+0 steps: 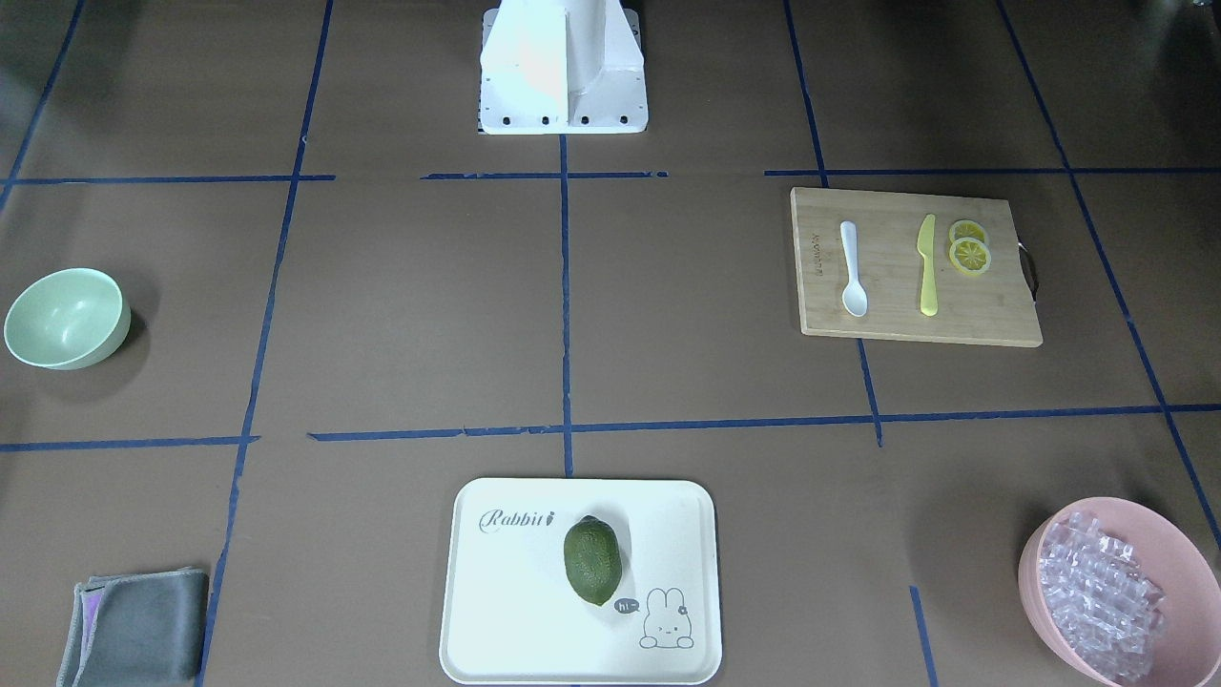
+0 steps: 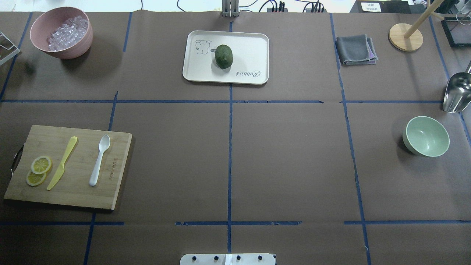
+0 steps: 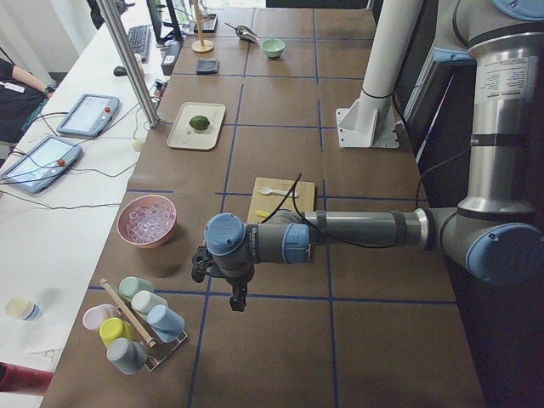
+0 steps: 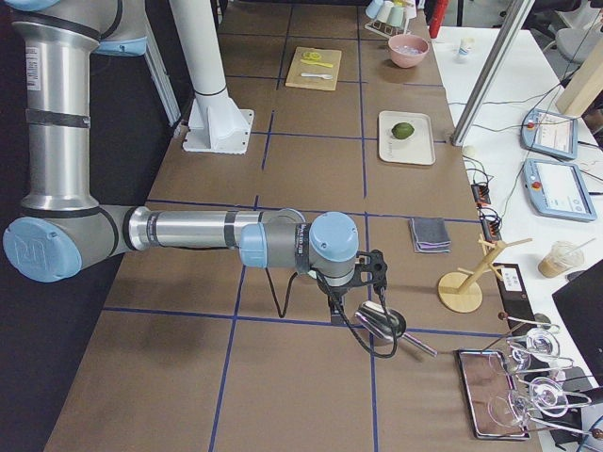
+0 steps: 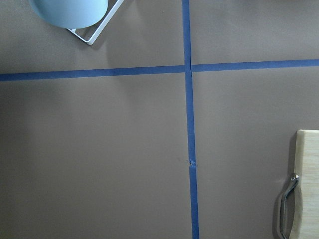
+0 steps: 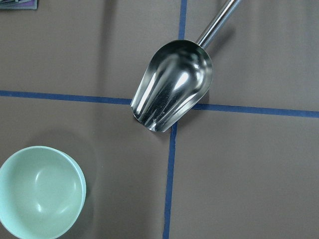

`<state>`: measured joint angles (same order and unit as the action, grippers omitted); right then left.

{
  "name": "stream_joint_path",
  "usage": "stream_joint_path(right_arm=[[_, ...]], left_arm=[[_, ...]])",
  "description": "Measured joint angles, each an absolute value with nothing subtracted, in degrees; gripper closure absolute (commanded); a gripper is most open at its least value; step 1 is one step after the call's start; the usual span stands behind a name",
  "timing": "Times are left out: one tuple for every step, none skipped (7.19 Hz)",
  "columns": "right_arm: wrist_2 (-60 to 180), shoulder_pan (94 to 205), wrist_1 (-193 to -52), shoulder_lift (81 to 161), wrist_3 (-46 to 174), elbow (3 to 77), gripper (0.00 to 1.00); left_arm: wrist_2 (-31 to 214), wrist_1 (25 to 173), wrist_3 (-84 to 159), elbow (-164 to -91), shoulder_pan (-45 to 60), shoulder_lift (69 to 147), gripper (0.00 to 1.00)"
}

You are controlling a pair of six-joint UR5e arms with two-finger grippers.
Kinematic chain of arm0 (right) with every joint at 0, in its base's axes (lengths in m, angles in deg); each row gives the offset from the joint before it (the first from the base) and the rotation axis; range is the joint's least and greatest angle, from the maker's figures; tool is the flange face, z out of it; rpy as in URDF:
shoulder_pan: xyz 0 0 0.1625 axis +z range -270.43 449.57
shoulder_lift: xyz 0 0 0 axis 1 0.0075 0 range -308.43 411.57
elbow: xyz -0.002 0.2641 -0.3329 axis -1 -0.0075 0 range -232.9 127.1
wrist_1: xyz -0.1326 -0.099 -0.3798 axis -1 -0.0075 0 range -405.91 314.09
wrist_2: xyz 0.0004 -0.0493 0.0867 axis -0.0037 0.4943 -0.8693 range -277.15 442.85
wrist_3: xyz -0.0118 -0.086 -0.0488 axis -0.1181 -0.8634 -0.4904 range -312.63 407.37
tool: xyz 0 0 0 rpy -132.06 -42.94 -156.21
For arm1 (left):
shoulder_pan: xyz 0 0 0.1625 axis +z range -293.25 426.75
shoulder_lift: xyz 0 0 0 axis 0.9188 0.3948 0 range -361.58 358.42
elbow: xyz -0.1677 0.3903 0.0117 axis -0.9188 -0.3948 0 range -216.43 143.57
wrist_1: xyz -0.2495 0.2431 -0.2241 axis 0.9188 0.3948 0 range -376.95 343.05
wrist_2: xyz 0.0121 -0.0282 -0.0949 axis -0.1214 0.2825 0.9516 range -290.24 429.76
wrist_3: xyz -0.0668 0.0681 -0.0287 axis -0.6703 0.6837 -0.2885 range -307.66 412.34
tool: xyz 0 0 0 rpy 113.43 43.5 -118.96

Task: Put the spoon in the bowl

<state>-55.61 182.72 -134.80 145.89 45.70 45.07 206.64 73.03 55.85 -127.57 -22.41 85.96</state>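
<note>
The white spoon (image 1: 853,272) lies on a wooden cutting board (image 1: 916,320), beside a yellow knife (image 1: 927,264); it also shows in the overhead view (image 2: 99,159). The mint-green bowl (image 2: 427,136) stands upright and empty at the table's far right, and shows in the front view (image 1: 65,318) and the right wrist view (image 6: 40,191). My left gripper (image 3: 237,299) hangs over the table past the board's end. My right gripper (image 4: 338,305) hangs near the bowl's end of the table. They show only in the side views, so I cannot tell whether they are open or shut.
Two lemon slices (image 1: 969,250) lie on the board. A pink bowl (image 2: 60,53) of clear cubes, a white tray (image 2: 250,48) with a green fruit (image 2: 223,56), a grey cloth (image 2: 355,49) and a metal scoop (image 6: 172,87) beside the bowl are on the table.
</note>
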Motion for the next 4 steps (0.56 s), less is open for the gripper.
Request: stream_joint_path(right_arm=[[-55.8, 180.2, -131.9, 145.8, 51.7, 45.6, 0.00], [-55.8, 176.9, -126.7, 146.0, 59.9, 45.8, 0.00], [-55.6, 173.6, -121.0, 146.8, 67.2, 45.6, 0.00], [-55.0, 170.9, -116.8, 148.0, 71.5, 45.1, 0.00]], left_arm=[[206.6, 73.0, 55.9, -127.6, -22.4, 86.0, 0.00], [206.7, 73.1, 55.9, -127.6, -22.4, 86.0, 0.00], [206.7, 73.1, 55.9, -127.6, -22.4, 86.0, 0.00], [206.7, 73.1, 55.9, -127.6, -22.4, 85.9, 0.00]])
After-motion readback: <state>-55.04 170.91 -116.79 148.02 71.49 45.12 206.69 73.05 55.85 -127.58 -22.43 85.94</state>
